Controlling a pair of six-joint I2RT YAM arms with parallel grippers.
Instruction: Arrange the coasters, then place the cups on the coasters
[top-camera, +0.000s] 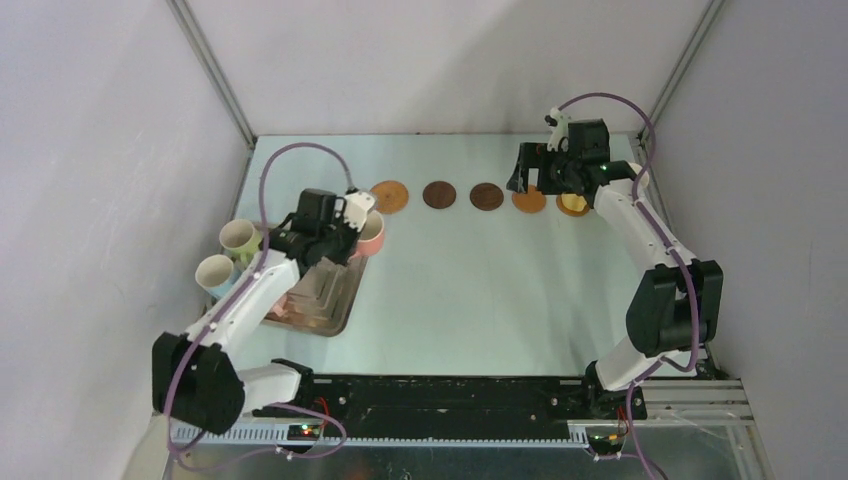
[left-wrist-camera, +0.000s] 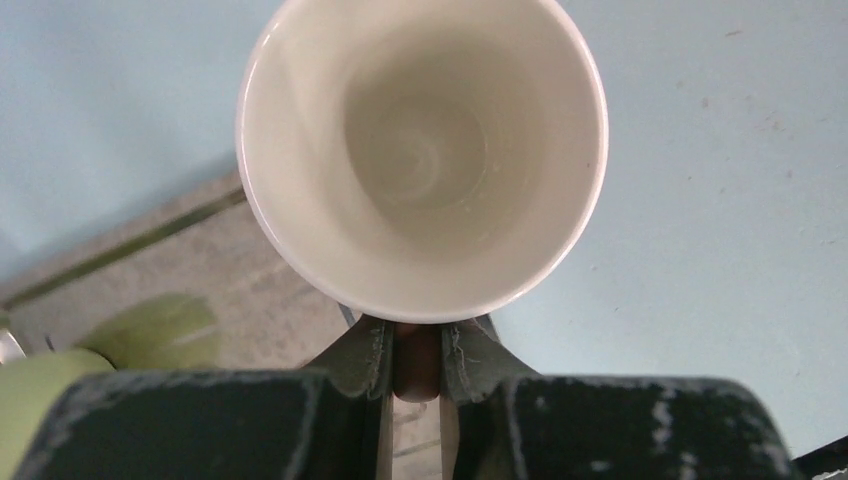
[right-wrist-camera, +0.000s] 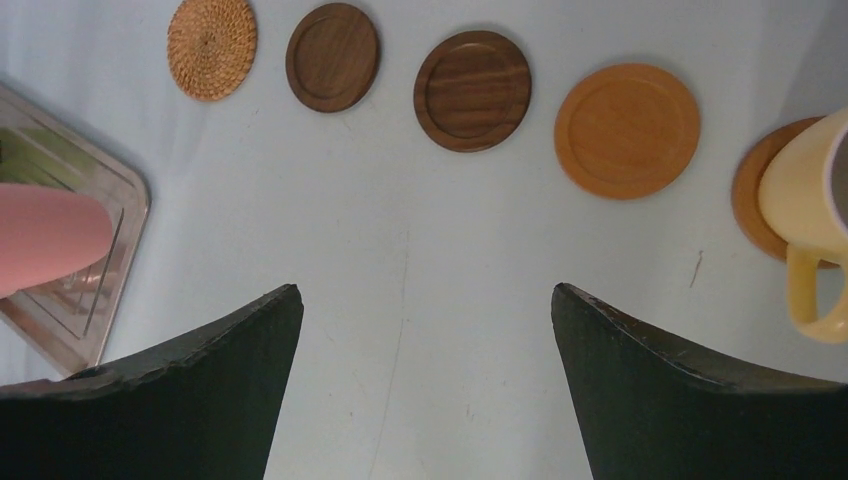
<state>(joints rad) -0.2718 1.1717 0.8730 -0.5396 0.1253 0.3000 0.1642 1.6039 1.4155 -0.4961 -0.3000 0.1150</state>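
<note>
**Pink cup up, woven coaster dead ahead**

Nearest the bases, the tray (top-camera: 340, 312) sits on the left. A pale cup (top-camera: 240, 237) and a blue cup (top-camera: 214, 270) stand in it, at its left end. Over the tray's far corner the left gripper (left-wrist-camera: 415, 350) is clamped hard on the pink cup (top-camera: 373, 235), pinching what looks like its handle. The cup hangs upright, with its mouth pointing straight up at the wrist camera.

The woven coaster (top-camera: 389, 196) lies just beyond the cup and a touch to the right, close by and bare. It is the left end of a row running left to right across the far side. After it come a dark coaster (top-camera: 439, 194), a second dark one (top-camera: 487, 196), and a bare orange coaster (right-wrist-camera: 627, 130). The next coaster (right-wrist-camera: 752, 195) already carries the yellow cup (right-wrist-camera: 805, 190). I count five discs and can't find a sixth.

The right gripper (right-wrist-camera: 425, 290) hovers near the orange pair toward the right end, jaws spread wide and holding nothing.

The left arm is by far the nearer to the woven coaster. My call is a long carry right to the bare orange coaster, then a straight drop with the cup kept vertical.
</note>
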